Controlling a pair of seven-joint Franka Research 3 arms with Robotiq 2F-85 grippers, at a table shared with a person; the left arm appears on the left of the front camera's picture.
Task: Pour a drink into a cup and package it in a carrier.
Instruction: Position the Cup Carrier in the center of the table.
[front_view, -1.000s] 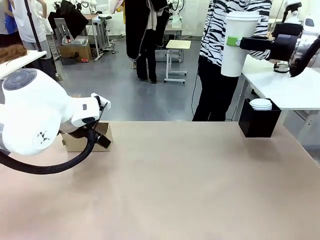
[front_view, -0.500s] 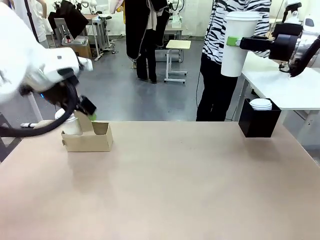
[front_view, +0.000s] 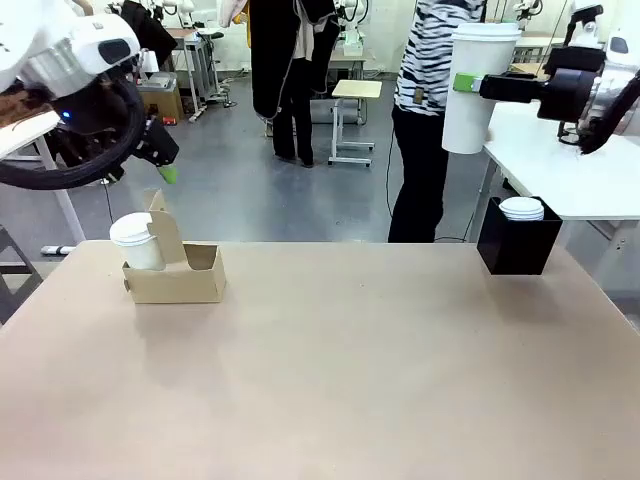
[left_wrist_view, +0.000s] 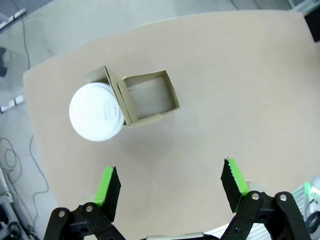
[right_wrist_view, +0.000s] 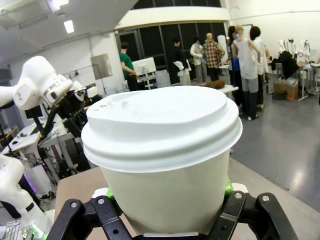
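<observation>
Tan bench (front_view: 350, 360), busy lab.
Carrier (front_view: 195, 285) sits at the far left corner, our left gripper (left_wrist_view: 170, 166) gaping above it; our right gripper (front_view: 466, 83) clamps the cup (front_view: 478, 115) high past the far edge.

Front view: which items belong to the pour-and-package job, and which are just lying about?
Job:
- tall white lidded paper cup, held in the right gripper
- brown cardboard carrier
- second white lidded cup, in one carrier pocket
- left gripper, open, raised

Lying about:
- black box holding a stack of flat white lids
- white side table
- pale stool on the floor behind
</observation>
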